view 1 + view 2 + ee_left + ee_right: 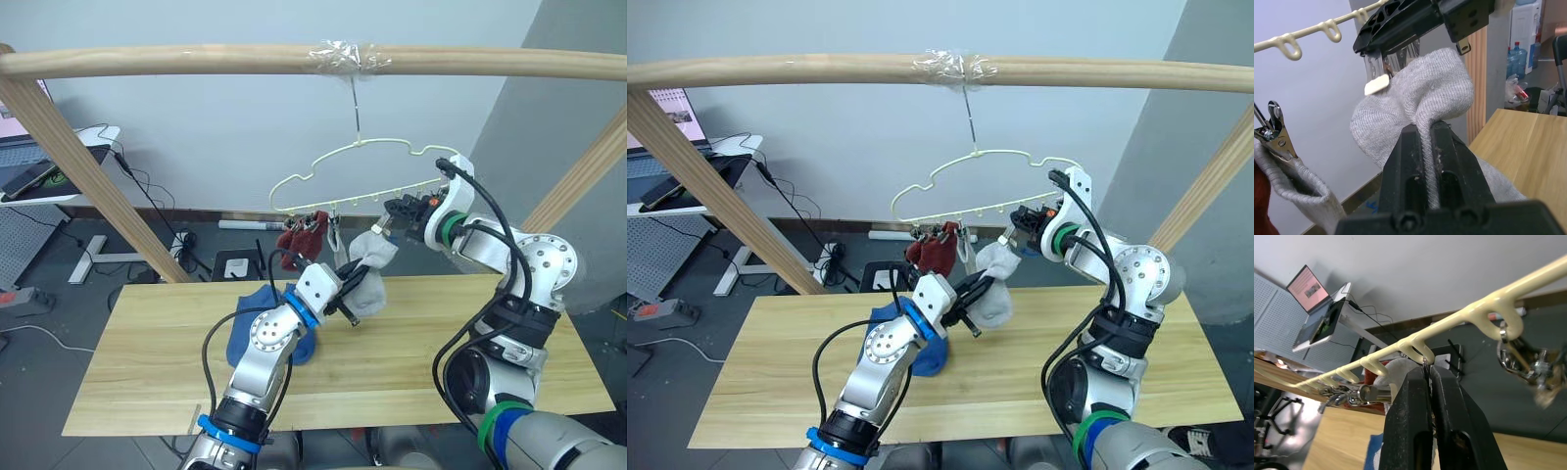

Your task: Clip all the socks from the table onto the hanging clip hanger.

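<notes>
My left gripper (pixel 355 284) is shut on a light grey sock (pixel 1420 98) and holds it up just under the pale clip hanger (pixel 362 145). The right gripper (pixel 1427 374) is shut on one of the hanger's metal clips (pixel 1386 63), directly above that sock's upper edge. Two rust red socks (pixel 302 238) hang from clips at the hanger's left end. Beside them another grey sock (pixel 1293 176) hangs from a clip (pixel 1273 127). Blue socks (pixel 257 328) lie on the table (pixel 411 362), partly hidden behind my left arm.
The hanger hooks onto a thick wooden pole (pixel 196 61) that spans the top, carried by slanted wooden posts (pixel 78 166) on both sides. A desk with a laptop (pixel 1310 281) stands far left, with cables on the floor behind the table.
</notes>
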